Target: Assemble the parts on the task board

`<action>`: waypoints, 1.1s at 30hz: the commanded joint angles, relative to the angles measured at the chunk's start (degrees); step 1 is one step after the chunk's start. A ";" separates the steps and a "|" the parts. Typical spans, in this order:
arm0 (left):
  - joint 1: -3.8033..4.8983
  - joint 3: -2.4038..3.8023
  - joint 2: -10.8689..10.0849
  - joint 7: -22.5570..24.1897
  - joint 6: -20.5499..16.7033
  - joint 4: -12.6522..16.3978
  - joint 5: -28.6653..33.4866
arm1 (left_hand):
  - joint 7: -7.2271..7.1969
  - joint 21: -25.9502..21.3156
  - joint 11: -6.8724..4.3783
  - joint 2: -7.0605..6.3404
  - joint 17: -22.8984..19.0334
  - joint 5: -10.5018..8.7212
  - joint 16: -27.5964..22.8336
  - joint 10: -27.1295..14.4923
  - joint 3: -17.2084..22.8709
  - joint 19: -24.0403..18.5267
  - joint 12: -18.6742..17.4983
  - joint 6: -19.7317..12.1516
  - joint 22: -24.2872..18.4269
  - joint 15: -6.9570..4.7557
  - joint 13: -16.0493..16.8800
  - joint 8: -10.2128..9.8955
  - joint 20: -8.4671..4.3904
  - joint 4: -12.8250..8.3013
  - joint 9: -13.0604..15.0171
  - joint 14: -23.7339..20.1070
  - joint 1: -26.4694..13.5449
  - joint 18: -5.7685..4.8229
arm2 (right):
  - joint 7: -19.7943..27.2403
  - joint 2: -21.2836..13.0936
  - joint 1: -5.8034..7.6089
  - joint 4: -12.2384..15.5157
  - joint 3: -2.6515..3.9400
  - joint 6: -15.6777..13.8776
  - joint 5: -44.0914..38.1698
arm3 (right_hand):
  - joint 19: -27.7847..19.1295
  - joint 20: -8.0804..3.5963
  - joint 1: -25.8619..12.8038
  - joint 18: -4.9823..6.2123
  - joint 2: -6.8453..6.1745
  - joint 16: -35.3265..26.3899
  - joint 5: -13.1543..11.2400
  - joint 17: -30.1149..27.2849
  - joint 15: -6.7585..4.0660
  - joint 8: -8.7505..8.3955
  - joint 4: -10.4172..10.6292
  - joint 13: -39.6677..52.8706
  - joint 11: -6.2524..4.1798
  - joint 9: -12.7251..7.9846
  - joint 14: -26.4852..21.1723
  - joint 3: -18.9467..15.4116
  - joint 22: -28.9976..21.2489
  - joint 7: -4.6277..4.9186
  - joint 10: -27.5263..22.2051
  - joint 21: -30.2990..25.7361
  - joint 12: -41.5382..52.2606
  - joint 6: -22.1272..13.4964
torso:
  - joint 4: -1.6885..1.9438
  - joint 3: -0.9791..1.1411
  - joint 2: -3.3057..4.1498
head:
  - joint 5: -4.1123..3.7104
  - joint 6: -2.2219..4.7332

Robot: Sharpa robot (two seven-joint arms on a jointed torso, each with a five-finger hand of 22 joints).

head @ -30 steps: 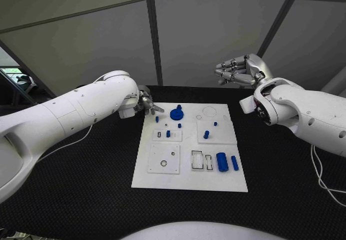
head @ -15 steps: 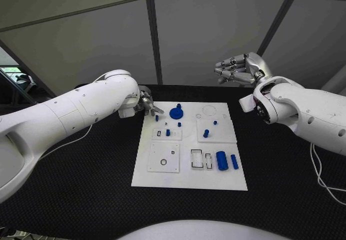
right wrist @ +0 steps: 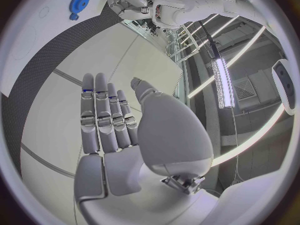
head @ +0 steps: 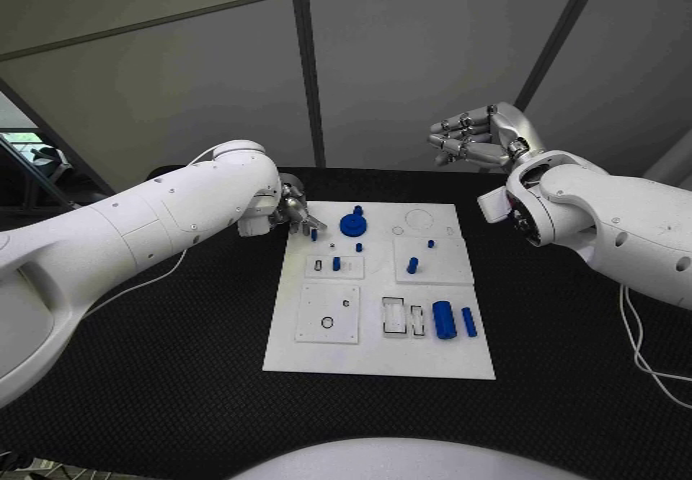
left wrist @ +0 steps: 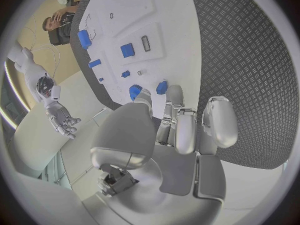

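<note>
- The white rectangular task board [head: 382, 300] lies in the middle of the black textured tabletop [head: 173, 340], its long axis running from 12 to 6 o'clock in the head view.
- On it sit small blue parts: a round blue gear with a knob [head: 353, 225] near the far edge at about 11 o'clock, a short blue peg [head: 413, 266] standing at centre-right, and a thick blue cylinder [head: 443, 321] beside a thinner blue bar [head: 467, 321], both lying with long axes toward 12 o'clock, at about 4 o'clock.
- The left hand [head: 293, 212] is at the board's far-left corner, its fingers [left wrist: 177, 116] part open beside a small blue pin [head: 313, 235] that points roughly upright.
- Compared with a second ago, the left hand has moved slightly nearer the board; the parts have not moved.
- The right hand [head: 479, 138] hovers raised beyond the board at 1 o'clock, fingers apart, holding nothing.
</note>
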 commanded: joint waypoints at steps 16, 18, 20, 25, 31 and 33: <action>-0.05 -0.01 0.33 0.32 -0.41 -0.29 -0.46 | -0.43 0.65 -0.40 3.90 9.47 -0.06 0.70 0.57 1.91 0.72 0.03 0.89 0.75 -0.69 -0.66 0.03 -0.29 -2.66 -0.84 3.90 4.87 0.23 | 0.33 0.06 0.10 0.20 0.05 0.39 -0.18 | 0.37 0.12 -0.19 0.30 0.24 -0.28 0.17 -0.10 -0.06 -0.01 -0.23 -0.10 0.18 0.07 0.41 -0.15 -0.12 -0.08 0.39 -0.41 0.09 0.37 | 0.02 0.00 -0.03 | -0.30 -0.29; -0.06 -0.01 0.47 0.42 -0.47 -0.43 -0.46 | -0.48 0.73 -0.45 4.31 9.52 -0.16 0.77 0.57 2.49 0.75 -0.05 0.87 0.88 -0.74 -0.77 0.02 -0.34 -3.20 -0.94 3.92 5.67 0.21 | 0.32 0.05 0.10 0.24 0.05 0.41 -0.18 | 0.37 0.12 -0.19 0.30 0.24 -0.28 0.17 -0.10 -0.06 -0.01 -0.23 -0.10 0.18 0.07 0.41 -0.15 -0.12 -0.08 0.39 -0.41 0.09 0.37 | 0.00 0.00 -0.02 | -0.32 -0.29; -0.07 -0.01 0.61 0.49 -0.46 -0.57 -0.46 | -0.52 0.79 -0.50 4.56 9.60 -0.22 0.88 0.58 2.93 0.78 -0.12 0.85 0.98 -0.78 -0.86 0.02 -0.38 -3.61 -1.03 3.95 6.23 0.19 | 0.32 0.06 0.10 0.25 0.05 0.42 -0.18 | 0.39 0.12 -0.21 0.30 0.29 -0.31 0.19 -0.11 -0.06 -0.02 -0.21 -0.12 0.18 0.06 0.42 -0.14 -0.14 -0.08 0.39 -0.45 0.08 0.37 | 0.00 0.01 -0.02 | -0.33 -0.29; -0.08 -0.01 0.95 0.50 0.06 -0.89 -0.45 | -0.53 0.87 -0.51 4.62 9.67 -0.26 0.96 0.58 3.06 0.82 -0.14 0.86 1.08 -0.78 -0.90 0.02 -0.39 -3.73 -1.06 3.98 6.37 0.16 | 0.31 0.04 0.10 0.29 0.05 0.46 -0.18 | 0.39 0.12 -0.21 0.30 0.29 -0.31 0.19 -0.11 -0.06 -0.02 -0.21 -0.12 0.18 0.06 0.42 -0.14 -0.14 -0.08 0.39 -0.45 0.08 0.37 | -0.05 0.00 0.00 | -0.30 -0.43; -0.09 -0.01 1.26 0.37 0.59 -1.39 -0.44 | -0.52 1.61 -0.51 4.68 10.11 -0.33 1.47 0.64 3.12 1.22 -0.12 0.90 1.85 -0.79 -0.91 0.04 -0.40 -3.74 -1.08 4.16 6.38 -0.03 | 0.28 0.00 0.10 0.34 0.05 0.52 -0.18 | 0.39 0.12 -0.21 0.30 0.29 -0.31 0.19 -0.11 -0.06 -0.02 -0.21 -0.12 0.18 0.06 0.42 -0.14 -0.14 -0.08 0.39 -0.45 0.08 0.37 | 0.00 0.02 -0.01 | -0.33 -0.54; -0.09 -0.02 1.30 0.32 0.65 -1.50 -0.44 | -0.52 1.64 -0.51 4.68 10.12 -0.35 1.47 0.65 3.12 1.24 -0.12 0.91 1.88 -0.79 -0.91 0.05 -0.40 -3.74 -1.08 4.17 6.37 -0.04 | 0.26 0.01 0.10 0.35 0.05 0.54 -0.18 | 0.39 0.12 -0.21 0.30 0.29 -0.31 0.19 -0.11 -0.06 -0.02 -0.21 -0.12 0.18 0.06 0.42 -0.14 -0.14 -0.08 0.39 -0.45 0.08 0.37 | 0.00 0.00 -0.01 | -0.34 -0.53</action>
